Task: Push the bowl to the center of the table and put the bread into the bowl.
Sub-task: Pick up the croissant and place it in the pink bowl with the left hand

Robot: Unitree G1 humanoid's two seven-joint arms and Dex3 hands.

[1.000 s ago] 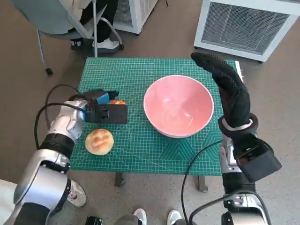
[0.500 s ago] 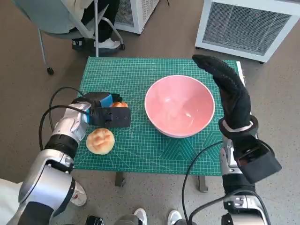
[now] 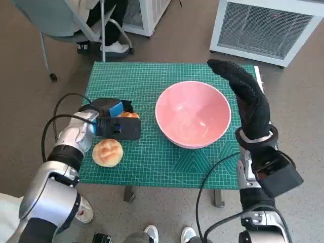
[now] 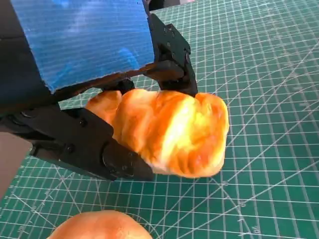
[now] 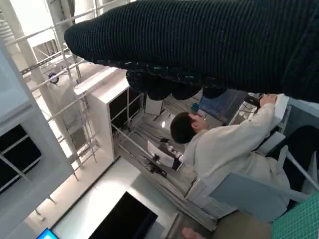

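Bread (image 4: 169, 132) first: the golden, ridged loaf piece is clamped in the left robot hand (image 3: 115, 121), black fingers (image 4: 89, 149) pressed against both sides of it, and the left wrist view shows it really clearly. Whether it's lifted off the mat or resting on it, I honestly can't tell. From the head view it sits over the left part of the green cutting mat (image 3: 136, 81) that covers the surface, with only an orange edge peeking out beside the blue tape.

Just beside that hand, closer to the robot, lies a second piece, a round bun (image 3: 107, 152), flat on the mat and not touching anything (you can see its top edge in the left wrist view too (image 4: 97, 226)).

Pink bowl (image 3: 193, 114) sits upright, a bit right of the middle of the mat, with nothing in it. The right robot hand (image 3: 248, 101), in the black knitted glove, stands upright along the bowl's right side with its fingers stretched out flat and together, holding nothing. It's well above the rim, not touching it.

Right wrist view is mostly glove, plus a person (image 5: 224, 149) in a pale top sitting in a chair. Floor behind the surface has a chair (image 3: 61, 20) and a white grilled unit (image 3: 268, 25).
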